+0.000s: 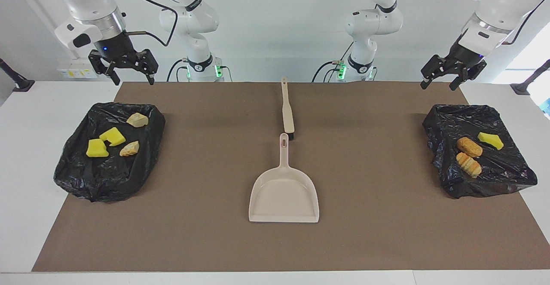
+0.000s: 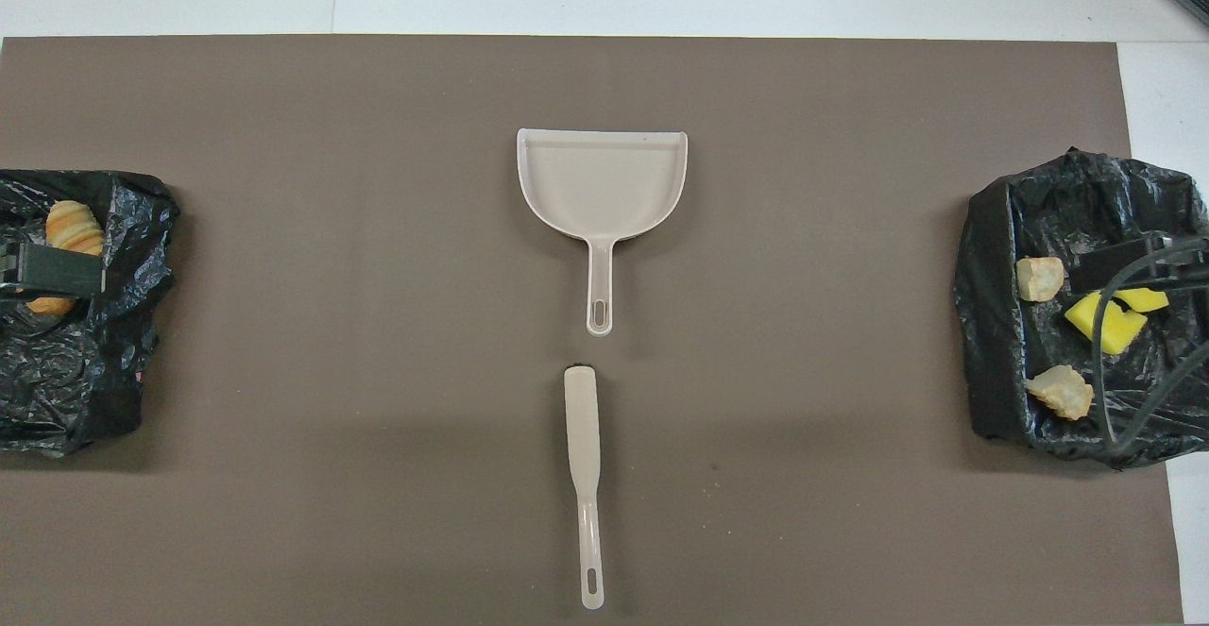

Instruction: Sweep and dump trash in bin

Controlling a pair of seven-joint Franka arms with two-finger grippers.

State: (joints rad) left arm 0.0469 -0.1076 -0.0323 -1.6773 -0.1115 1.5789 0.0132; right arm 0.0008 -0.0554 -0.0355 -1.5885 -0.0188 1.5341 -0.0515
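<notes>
Facing view: the left gripper [image 1: 442,78] and right gripper [image 1: 128,71] hang raised with jaws spread, holding nothing. The trash [image 1: 112,136] lies in two black bags [image 1: 99,177] at the counter's [image 1: 34,139] ends. Dustpan [image 1: 284,197] and brush [image 1: 287,111] lie mid-counter.

Overhead view: the trash [image 2: 1058,390] sits inside the bags [image 2: 992,229]; the dustpan [image 2: 602,177] lies farther from the robots than the brush [image 2: 585,456].

White counter [image 1: 25,156] covered over most of its top by a brown mat [image 1: 369,237] that stops short of the counter's edges, leaving white margins at both ends and along the edge farthest from the robots. A plain pale wall [image 1: 275,27] rises at the robots' edge. Bright daylight [image 1: 530,55] enters at the left arm's end. Soft shadows fall on the mat.
</notes>
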